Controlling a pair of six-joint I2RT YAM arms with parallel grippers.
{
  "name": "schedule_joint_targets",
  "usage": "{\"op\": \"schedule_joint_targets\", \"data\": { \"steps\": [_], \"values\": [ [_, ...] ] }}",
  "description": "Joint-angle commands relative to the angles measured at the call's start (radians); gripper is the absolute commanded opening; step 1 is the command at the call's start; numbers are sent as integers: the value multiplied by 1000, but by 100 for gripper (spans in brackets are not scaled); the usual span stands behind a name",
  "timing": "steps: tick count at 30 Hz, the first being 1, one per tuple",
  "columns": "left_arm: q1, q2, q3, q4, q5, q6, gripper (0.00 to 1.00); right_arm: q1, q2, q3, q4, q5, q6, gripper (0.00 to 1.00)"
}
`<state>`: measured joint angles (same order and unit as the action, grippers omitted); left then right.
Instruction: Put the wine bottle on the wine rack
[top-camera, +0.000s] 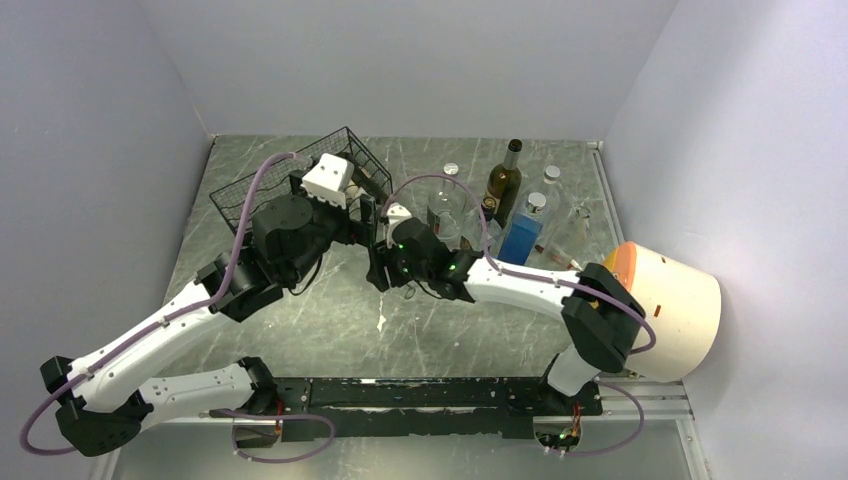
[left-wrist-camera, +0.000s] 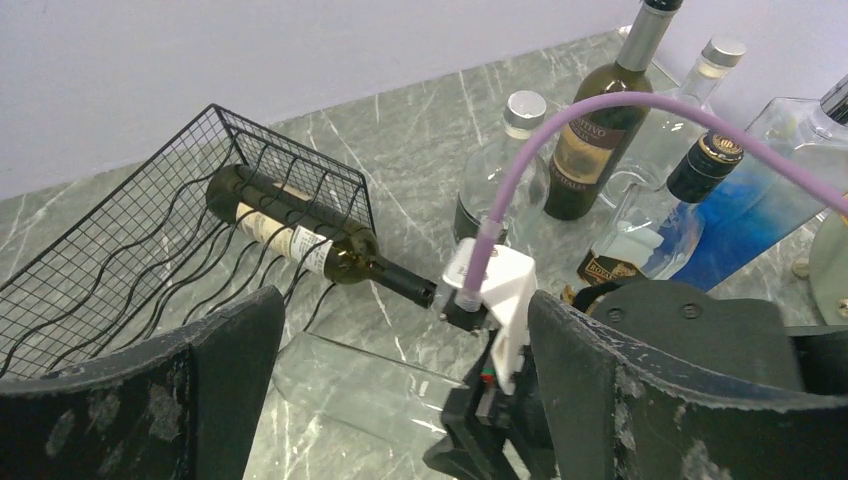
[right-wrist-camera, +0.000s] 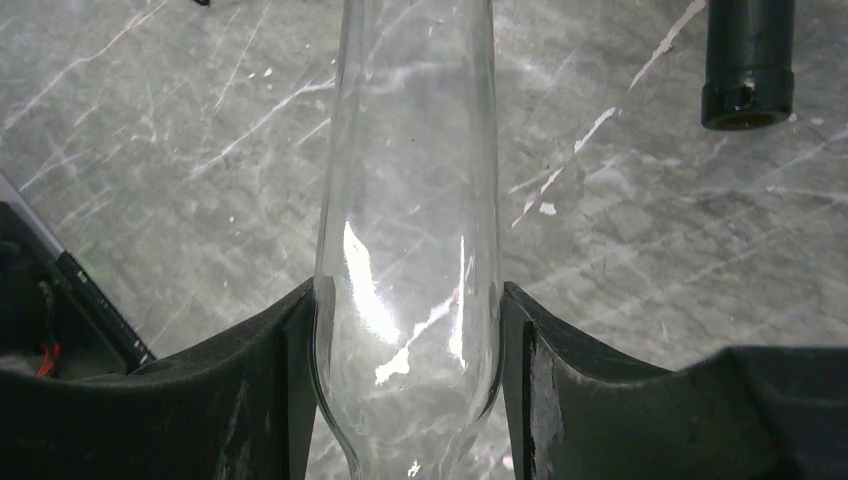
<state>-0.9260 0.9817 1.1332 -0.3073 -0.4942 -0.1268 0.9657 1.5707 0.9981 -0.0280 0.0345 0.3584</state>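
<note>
Even light; glare on clear bottle (right-wrist-camera: 405, 300), edges perhaps blurred.

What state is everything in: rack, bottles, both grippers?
wine rack: holds one bottle.
dark green bottle: lying in the rack, neck sticking out.
clear bottle: gripped, outside the rack.
right gripper: closed on the clear bottle.
left gripper: open, empty.
tall dark bottle: upright at the back.
blue bottle: upright.
</note>
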Motion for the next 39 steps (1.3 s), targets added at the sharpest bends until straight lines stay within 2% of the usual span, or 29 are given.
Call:
{"op": "schedule_joint_targets", "data": {
  "steps": [1, 18, 28, 33, 39],
  "values": [
    [-3, 7, 60, -47, -1, -25, 95, 10, 59, 73, 170, 46, 13, 0],
    [-2, 34, 83, -84, 29, -45, 95, 13, 293, 199, 384, 141, 75, 0],
    [-2, 16, 105, -174, 21, -68, 95, 14, 509, 288, 616, 250, 131, 0],
    [-2, -12, 87, -176, -16, -67, 95, 8, 592, 413, 539, 329, 113, 0],
    [-3, -10, 85, -182, -26, -57, 95, -6, 641, 462, 522, 276, 97, 0]
  ]
}}
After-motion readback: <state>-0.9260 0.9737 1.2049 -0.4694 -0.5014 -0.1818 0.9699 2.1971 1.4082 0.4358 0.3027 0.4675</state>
